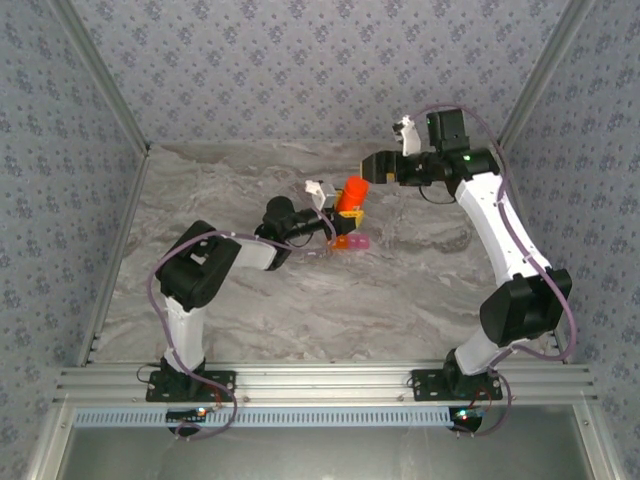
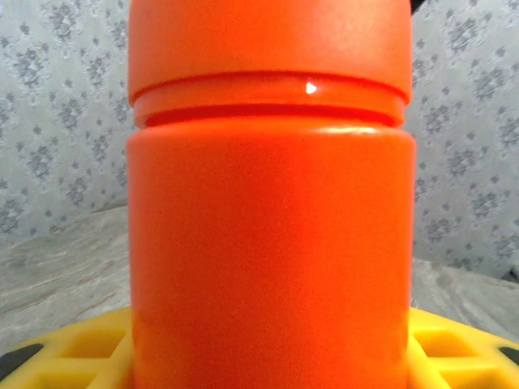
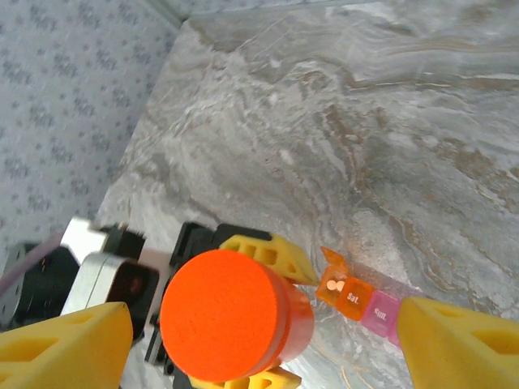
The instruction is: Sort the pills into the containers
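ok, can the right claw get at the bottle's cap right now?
Probably yes: right claw hangs open above the cap, nothing between them; left claw grips the orange bottle lower down.

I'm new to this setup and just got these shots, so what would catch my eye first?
The bright orange bottle is held upright above the middle of the marble table, clamped between the yellow fingers of the left gripper. Its round cap faces the right wrist camera. Below it lies the tiny pill box, one cell orange and one pink.
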`<control>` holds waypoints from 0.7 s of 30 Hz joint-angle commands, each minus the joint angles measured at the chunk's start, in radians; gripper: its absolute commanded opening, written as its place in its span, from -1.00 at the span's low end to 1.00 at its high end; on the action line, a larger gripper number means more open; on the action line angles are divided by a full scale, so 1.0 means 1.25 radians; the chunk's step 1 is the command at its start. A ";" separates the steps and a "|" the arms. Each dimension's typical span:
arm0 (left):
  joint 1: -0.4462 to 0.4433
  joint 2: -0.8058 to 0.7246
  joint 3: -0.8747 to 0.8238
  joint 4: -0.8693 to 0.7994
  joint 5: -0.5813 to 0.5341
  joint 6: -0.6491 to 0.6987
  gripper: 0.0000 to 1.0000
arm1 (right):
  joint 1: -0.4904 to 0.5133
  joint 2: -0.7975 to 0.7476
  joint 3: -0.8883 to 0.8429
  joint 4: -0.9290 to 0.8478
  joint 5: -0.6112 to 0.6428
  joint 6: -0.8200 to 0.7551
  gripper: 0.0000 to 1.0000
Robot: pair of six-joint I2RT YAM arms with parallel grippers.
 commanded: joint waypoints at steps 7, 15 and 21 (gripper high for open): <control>0.002 0.013 0.039 0.058 0.069 -0.058 -1.00 | 0.031 0.041 0.060 -0.097 -0.076 -0.173 0.68; 0.002 0.010 0.035 0.059 0.067 -0.060 -1.00 | 0.042 0.058 0.067 -0.110 -0.056 -0.175 0.54; 0.002 0.010 0.035 0.061 0.066 -0.061 -1.00 | 0.042 0.062 0.063 -0.115 -0.048 -0.172 0.40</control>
